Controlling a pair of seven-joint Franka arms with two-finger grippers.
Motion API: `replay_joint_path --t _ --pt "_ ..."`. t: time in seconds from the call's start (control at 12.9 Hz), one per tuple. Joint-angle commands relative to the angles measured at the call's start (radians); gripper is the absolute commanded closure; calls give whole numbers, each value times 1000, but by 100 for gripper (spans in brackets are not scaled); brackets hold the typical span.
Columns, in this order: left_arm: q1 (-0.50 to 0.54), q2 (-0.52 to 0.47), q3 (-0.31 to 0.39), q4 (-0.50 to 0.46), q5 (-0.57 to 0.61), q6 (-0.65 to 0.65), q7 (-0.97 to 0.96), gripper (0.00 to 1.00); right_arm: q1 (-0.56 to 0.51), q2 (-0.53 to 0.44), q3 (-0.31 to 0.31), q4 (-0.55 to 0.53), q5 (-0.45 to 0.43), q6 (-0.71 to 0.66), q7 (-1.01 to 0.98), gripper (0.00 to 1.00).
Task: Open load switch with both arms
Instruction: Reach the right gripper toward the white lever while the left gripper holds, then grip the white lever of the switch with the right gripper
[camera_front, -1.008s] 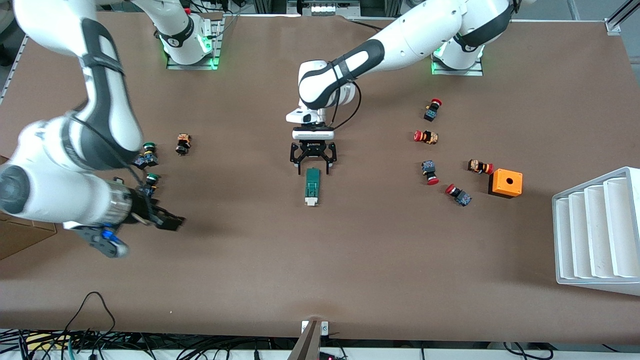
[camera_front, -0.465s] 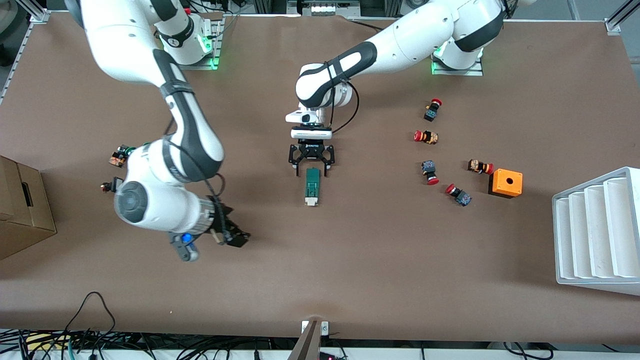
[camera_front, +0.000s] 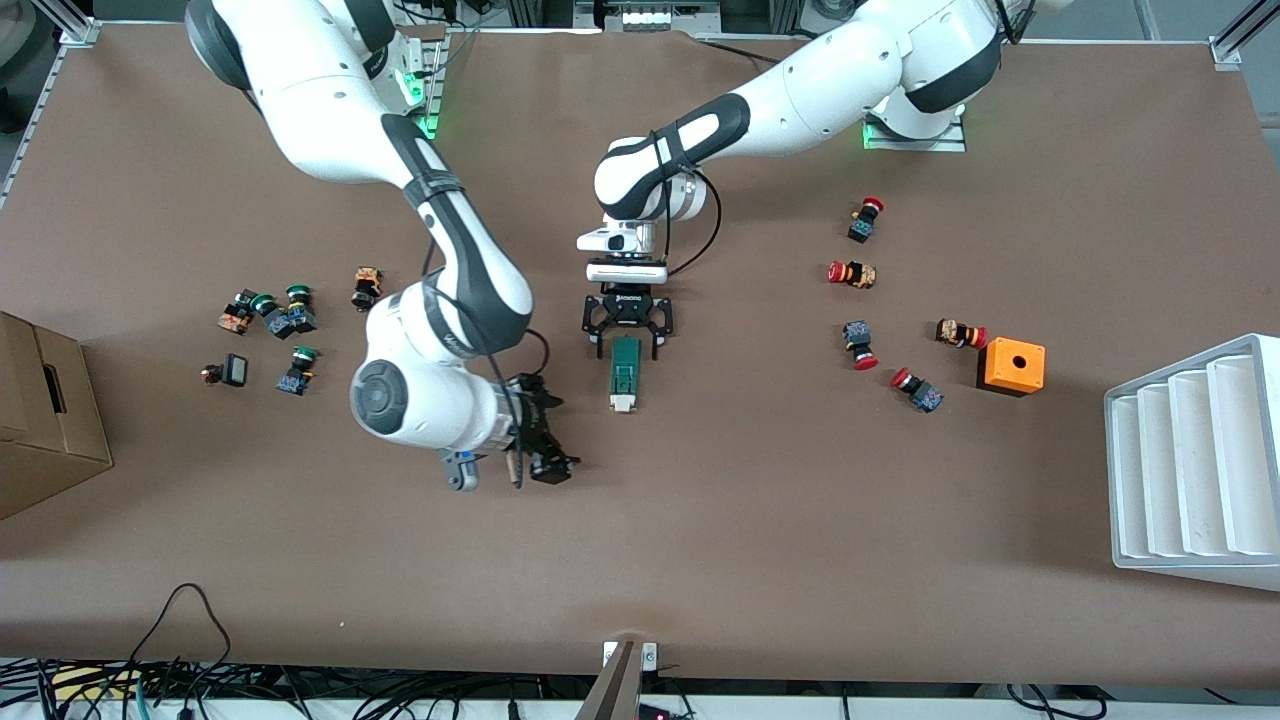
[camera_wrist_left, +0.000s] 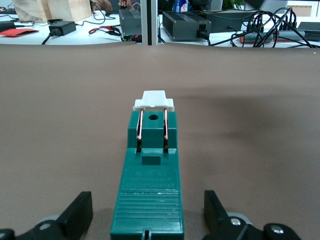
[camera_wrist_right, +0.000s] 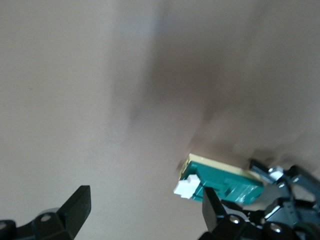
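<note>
Both end effectors, left (camera_front: 627, 338) and right (camera_front: 545, 440), spread apart over brown table (camera_front: 760, 500) by load switch (camera_front: 625, 373)

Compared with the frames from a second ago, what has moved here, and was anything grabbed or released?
The right arm swung in from its end of the table; its tool, open, is now close beside the load switch, toward the white tab. The left tool stayed straddling the switch's other end, jaws open, not visibly gripping. Nothing was taken hold of or let go. The switch, the push buttons and the orange box stayed put.
</note>
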Motion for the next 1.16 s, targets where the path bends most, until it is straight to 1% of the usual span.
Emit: replay_joint_path --t 0.0,0.16,0.23,0.31,0.39,0.54,0.62,0.78,1.09 --pt "-11 21 4 25 30 -11 -19 17 50 67 -14 48 25 64 108 1" --pt "-11 30 4 25 48 -20 -20 47 74 92 -19 48 25 83 128 2" --pt "-11 37 4 26 56 -26 -28 60 78 99 -19 48 25 90 143 3" --pt "-11 40 4 26 59 -31 -45 72 89 102 -21 48 25 91 147 8" --pt "-11 40 4 25 73 -31 -51 78 97 103 -21 48 25 89 154 15" --pt "-13 44 4 25 78 -33 -54 81 106 104 -21 48 23 84 173 32" --pt "-11 44 4 25 78 -31 -54 81 107 104 -21 48 23 80 174 39" --pt "-11 44 4 25 78 -31 -53 81 110 104 -21 46 22 75 183 44" --pt "-11 44 4 28 76 -31 -53 80 110 104 -19 38 20 63 196 46"
